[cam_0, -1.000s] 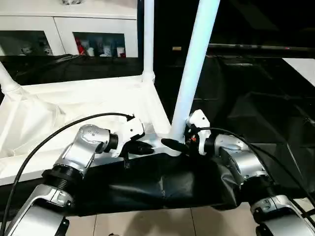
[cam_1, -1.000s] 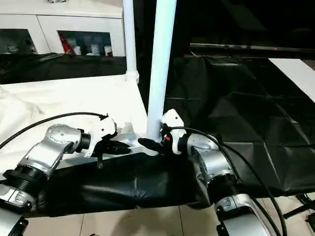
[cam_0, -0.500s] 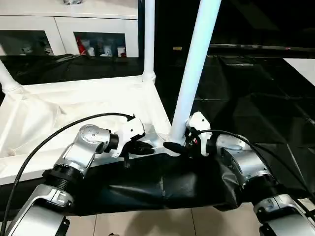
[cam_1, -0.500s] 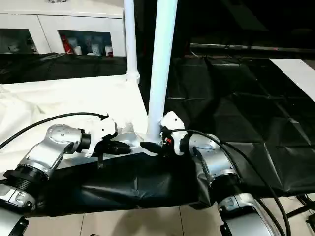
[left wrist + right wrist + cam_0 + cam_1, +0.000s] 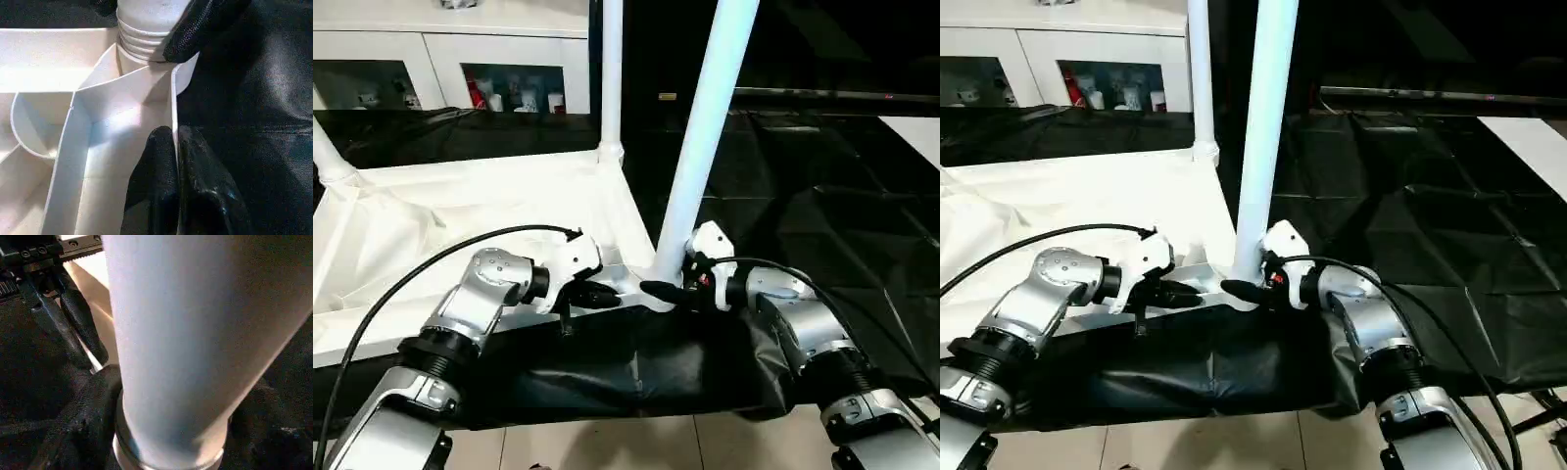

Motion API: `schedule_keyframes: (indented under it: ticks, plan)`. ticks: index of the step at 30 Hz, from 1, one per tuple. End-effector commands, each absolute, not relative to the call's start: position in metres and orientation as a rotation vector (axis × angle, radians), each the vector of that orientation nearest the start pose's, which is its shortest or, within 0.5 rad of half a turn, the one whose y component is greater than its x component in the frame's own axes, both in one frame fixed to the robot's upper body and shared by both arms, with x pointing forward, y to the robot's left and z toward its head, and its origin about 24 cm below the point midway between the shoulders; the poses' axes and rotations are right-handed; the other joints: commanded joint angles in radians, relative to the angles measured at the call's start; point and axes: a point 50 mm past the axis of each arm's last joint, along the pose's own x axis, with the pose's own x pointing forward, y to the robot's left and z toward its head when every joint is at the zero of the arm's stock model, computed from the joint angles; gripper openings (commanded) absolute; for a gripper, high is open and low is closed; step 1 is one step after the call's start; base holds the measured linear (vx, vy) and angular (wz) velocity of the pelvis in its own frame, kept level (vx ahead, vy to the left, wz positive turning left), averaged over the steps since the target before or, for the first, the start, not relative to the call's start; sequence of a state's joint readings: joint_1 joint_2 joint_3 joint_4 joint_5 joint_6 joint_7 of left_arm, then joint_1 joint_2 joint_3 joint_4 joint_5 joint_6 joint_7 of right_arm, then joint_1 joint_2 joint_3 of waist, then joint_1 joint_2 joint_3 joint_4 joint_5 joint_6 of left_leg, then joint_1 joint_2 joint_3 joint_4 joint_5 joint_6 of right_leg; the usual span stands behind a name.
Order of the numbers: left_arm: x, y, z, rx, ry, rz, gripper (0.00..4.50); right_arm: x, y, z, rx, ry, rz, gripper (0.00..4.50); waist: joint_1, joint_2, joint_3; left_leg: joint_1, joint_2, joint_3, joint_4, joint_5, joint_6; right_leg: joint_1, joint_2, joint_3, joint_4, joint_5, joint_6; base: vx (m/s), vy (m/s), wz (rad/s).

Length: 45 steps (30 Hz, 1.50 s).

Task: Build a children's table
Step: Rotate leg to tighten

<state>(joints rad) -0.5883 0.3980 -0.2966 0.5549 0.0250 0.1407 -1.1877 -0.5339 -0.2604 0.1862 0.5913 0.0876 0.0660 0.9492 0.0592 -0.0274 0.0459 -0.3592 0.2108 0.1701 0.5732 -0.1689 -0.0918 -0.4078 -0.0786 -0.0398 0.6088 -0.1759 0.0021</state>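
My left gripper (image 5: pixel 597 294) pinches the near edge of the upturned tabletop (image 5: pixel 460 215) on the draped table (image 5: pixel 803 196). My right gripper (image 5: pixel 664 290) sits around the base of the near-right leg (image 5: pixel 705 137). Another leg (image 5: pixel 611 78) stands behind; a cabinet (image 5: pixel 450 69) lies farther back.

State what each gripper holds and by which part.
Left gripper: tabletop, pinched at its edge wall. Right gripper: fingers around the leg base; firm hold cannot be told.

We lose both upright legs (image 5: pixel 705 147) past the top edge; cabinet (image 5: pixel 509 88) contents are too small to tell.
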Motion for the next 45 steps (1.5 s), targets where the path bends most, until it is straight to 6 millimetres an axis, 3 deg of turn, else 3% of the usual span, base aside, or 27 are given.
schedule_keyframes:
  ticks: [1, 8, 11, 12, 15, 16, 18, 21, 23, 26, 27, 28, 29, 34, 36, 38, 40, 42, 45]
  plan:
    - [0.309, 0.138, 0.041, 0.439, 0.555, -1.350, 0.00, 0.318, -0.126, 0.042, -0.185, 0.305, 1.083, 2.77, -0.001, 0.008, -0.057, 0.006, 0.012, 0.005, -0.069, -0.303, 0.007, 0.045, -0.042, 0.031, -0.077, -0.256, -0.212, 0.000, 0.000, 0.00]
    - [0.309, 0.139, 0.041, 0.427, 0.552, -1.338, 0.00, 0.318, -0.127, 0.038, -0.175, 0.324, 1.049, 2.75, -0.002, 0.005, -0.056, 0.006, 0.012, 0.006, -0.069, -0.304, 0.006, 0.044, -0.042, 0.031, -0.078, -0.261, -0.209, 0.000, 0.000, 0.00]
    - [0.311, 0.138, 0.040, 0.404, 0.544, -1.295, 0.00, 0.321, -0.129, 0.034, -0.168, 0.322, 0.955, 2.75, -0.003, 0.006, -0.053, 0.006, 0.012, 0.005, -0.071, -0.316, 0.000, 0.042, -0.043, 0.031, -0.080, -0.289, -0.201, 0.000, 0.000, 0.00]
    - [0.315, 0.136, 0.039, 0.398, 0.537, -1.240, 0.00, 0.326, -0.130, 0.029, -0.150, 0.323, 0.834, 2.75, -0.004, 0.004, -0.052, 0.007, 0.011, 0.004, -0.072, -0.327, -0.005, 0.041, -0.043, 0.031, -0.083, -0.319, -0.192, 0.000, 0.000, 0.00]
    - [0.327, 0.122, 0.033, 0.397, 0.527, -1.082, 0.00, 0.331, -0.126, 0.012, -0.062, 0.362, 0.533, 2.75, -0.011, 0.005, -0.047, 0.012, 0.008, 0.002, -0.074, -0.373, -0.028, 0.032, -0.044, 0.030, -0.093, -0.429, -0.162, 0.000, 0.000, 0.00]
    - [0.330, 0.119, 0.032, 0.395, 0.526, -1.056, 0.00, 0.331, -0.124, 0.009, -0.049, 0.372, 0.483, 2.75, -0.013, 0.005, -0.046, 0.020, 0.005, -0.003, -0.074, -0.409, -0.040, 0.025, -0.045, 0.028, -0.103, -0.508, -0.133, 0.000, 0.000, 0.00]
    - [0.333, 0.112, 0.032, 0.391, 0.519, -1.019, 0.00, 0.331, -0.121, 0.006, -0.036, 0.385, 0.427, 2.74, -0.013, 0.004, -0.045, 0.021, 0.002, -0.004, -0.073, -0.426, -0.035, 0.021, -0.045, 0.027, -0.110, -0.545, -0.110, 0.000, 0.000, 0.00]
    - [0.343, 0.086, 0.035, 0.381, 0.484, -0.935, 0.00, 0.333, -0.106, 0.001, -0.013, 0.411, 0.299, 2.74, -0.015, 0.006, -0.045, 0.023, 0.001, -0.004, -0.074, -0.442, -0.034, 0.015, -0.043, 0.026, -0.117, -0.560, -0.095, 0.000, 0.000, 0.00]
    - [0.346, 0.074, 0.036, 0.391, 0.460, -0.925, 0.00, 0.334, -0.095, 0.001, -0.034, 0.409, 0.303, 2.74, -0.013, 0.005, -0.047, 0.023, 0.001, -0.008, -0.076, -0.459, -0.029, 0.019, -0.043, 0.020, -0.121, -0.562, -0.085, 0.000, 0.000, 0.00]
    - [0.347, 0.069, 0.036, 0.418, 0.447, -0.936, 0.00, 0.335, -0.085, 0.002, -0.043, 0.399, 0.332, 2.74, -0.013, 0.008, -0.050, 0.017, 0.001, -0.009, -0.081, -0.446, -0.019, 0.025, -0.043, 0.020, -0.120, -0.510, -0.087, 0.000, 0.000, 0.00]
    - [0.346, 0.072, 0.035, 0.417, 0.462, -0.950, 0.00, 0.336, -0.084, 0.006, -0.008, 0.372, 0.357, 3.09, -0.013, 0.005, -0.050, 0.014, 0.002, -0.008, -0.082, -0.444, -0.016, 0.025, -0.044, 0.021, -0.119, -0.496, -0.092, 0.000, 0.000, 0.00]
    - [0.344, 0.075, 0.034, 0.418, 0.473, -0.963, 0.00, 0.337, -0.084, 0.010, 0.020, 0.347, 0.380, 3.09, -0.012, 0.002, -0.051, 0.014, 0.002, -0.007, -0.081, -0.443, -0.010, 0.026, -0.045, 0.021, -0.119, -0.492, -0.095, 0.000, 0.000, 0.00]
    - [0.343, 0.079, 0.033, 0.421, 0.482, -0.976, 0.00, 0.338, -0.086, 0.014, 0.041, 0.318, 0.398, 3.44, -0.011, 0.003, -0.051, 0.013, 0.003, -0.007, -0.082, -0.440, -0.007, 0.027, -0.046, 0.022, -0.117, -0.486, -0.098, 0.000, 0.000, 0.00]
    - [0.341, 0.094, 0.033, 0.420, 0.487, -1.017, 0.00, 0.343, -0.099, 0.029, 0.016, 0.240, 0.469, 3.75, -0.008, -0.005, -0.055, 0.002, 0.006, 0.001, -0.080, -0.353, 0.016, 0.036, -0.046, 0.027, -0.104, -0.371, -0.141, 0.000, 0.000, 0.00]
    - [0.337, 0.106, 0.035, 0.422, 0.464, -1.101, 0.00, 0.344, -0.110, 0.039, -0.022, 0.227, 0.592, 3.90, -0.007, -0.007, -0.056, -0.005, 0.005, 0.000, -0.079, -0.324, 0.027, 0.047, -0.047, 0.026, -0.098, -0.357, -0.147, 0.000, 0.000, 0.00]
    - [0.333, 0.109, 0.036, 0.419, 0.454, -1.149, 0.00, 0.342, -0.113, 0.041, -0.040, 0.228, 0.651, 3.90, -0.007, -0.005, -0.058, -0.007, 0.008, 0.002, -0.077, -0.295, 0.037, 0.049, -0.049, 0.027, -0.096, -0.330, -0.152, 0.000, 0.000, 0.00]
    - [0.325, 0.115, 0.037, 0.405, 0.459, -1.250, 0.00, 0.335, -0.119, 0.045, -0.106, 0.229, 0.793, 3.90, -0.005, 0.000, -0.063, -0.005, 0.011, 0.005, -0.072, -0.240, 0.044, 0.052, -0.048, 0.028, -0.085, -0.229, -0.188, 0.030, -0.007, 0.00]
    - [0.317, 0.125, 0.038, 0.402, 0.489, -1.344, 0.00, 0.323, -0.127, 0.046, -0.192, 0.251, 0.965, 3.90, -0.001, 0.000, -0.065, -0.004, 0.012, 0.009, -0.066, -0.188, 0.063, 0.055, -0.044, 0.029, -0.072, -0.107, -0.221, 0.065, -0.011, 0.00]
    - [0.312, 0.132, 0.040, 0.397, 0.512, -1.403, 0.00, 0.314, -0.132, 0.045, -0.244, 0.283, 1.077, 3.90, 0.003, 0.001, -0.068, -0.002, 0.011, 0.012, -0.061, -0.118, 0.094, 0.062, -0.040, 0.026, -0.056, 0.036, -0.267, 0.061, -0.001, 0.01]
